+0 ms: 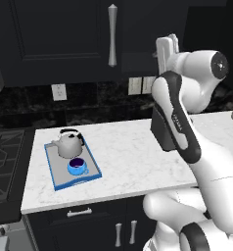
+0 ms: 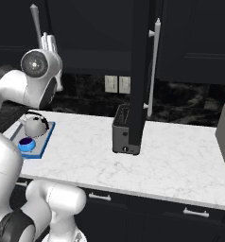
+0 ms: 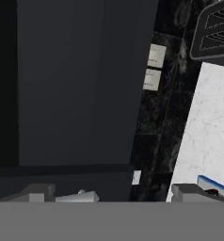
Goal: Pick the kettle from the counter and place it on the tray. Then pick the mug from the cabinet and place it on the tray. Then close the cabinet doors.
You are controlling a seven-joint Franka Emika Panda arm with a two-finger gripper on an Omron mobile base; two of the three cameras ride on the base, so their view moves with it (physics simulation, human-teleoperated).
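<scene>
I am holding my arm high, elbow bent forward over the worktop [image 1: 138, 157], forearm rising steeply to the wrist, which is turning my claw [image 3: 114, 194] toward the cabinet [image 1: 55, 39]. My claw is standing wide open, its two tips far apart, and it is gripping nothing. In the hand view the picture is rolling sideways: a dark door panel is lying straight ahead of my claw, the black backsplash with two pale wall outlets [image 3: 153, 68] is running beside it, and a strip of white marble is showing off to one side.

From the left base view my hand [image 1: 167, 51] is sitting up at the level of the cabinet's lower edge, beside the closed door's long silver handle [image 1: 112, 34]. From the right base view another door [image 2: 140, 71] is standing open, edge-on, well off to my claw's right, above the toaster [image 2: 124, 130].

The tray [image 1: 57, 171] is lying far below my claw and to its left, near the worktop's left end. The kettle [image 1: 68, 143] is sitting upright on the tray's far part, and the mug [image 1: 78, 166] is sitting on the tray just in front of it, nearly touching.
</scene>
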